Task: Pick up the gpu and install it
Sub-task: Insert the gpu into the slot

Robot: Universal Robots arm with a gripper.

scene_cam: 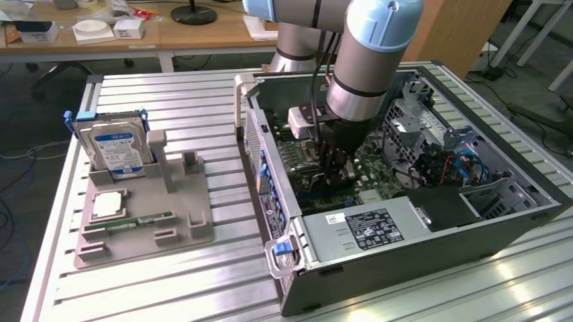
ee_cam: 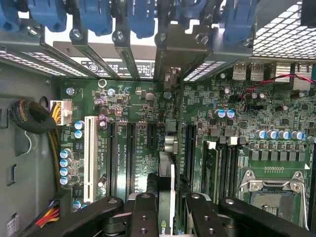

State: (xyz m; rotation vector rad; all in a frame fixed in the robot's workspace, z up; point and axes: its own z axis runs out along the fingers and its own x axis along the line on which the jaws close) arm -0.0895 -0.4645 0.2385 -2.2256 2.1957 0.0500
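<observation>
So the arm is down inside the open PC case with the gripper pinching the gpu edge-on between its black fingers. The card hangs straight down from the fingers toward the motherboard, its metal bracket end reaching ahead of the fingertips toward the rear slot covers with the blue clips. Looks to me like the seating step: the card's edge sits right over a long black expansion slot, between the slots that flank the fingers on either side. Doing this well is all about keeping the card square to the slot and upright, no twist, so the contacts go in evenly along the whole length. The bracket tab has to line up with the open bay at the back, otherwise it'll hang up before the connector seats. Push should come straight down through the fingers, not at an angle. In the exterior view, the hard drive and memory stick sit on the grey fixture on the worktop, well away from the fingers.
</observation>
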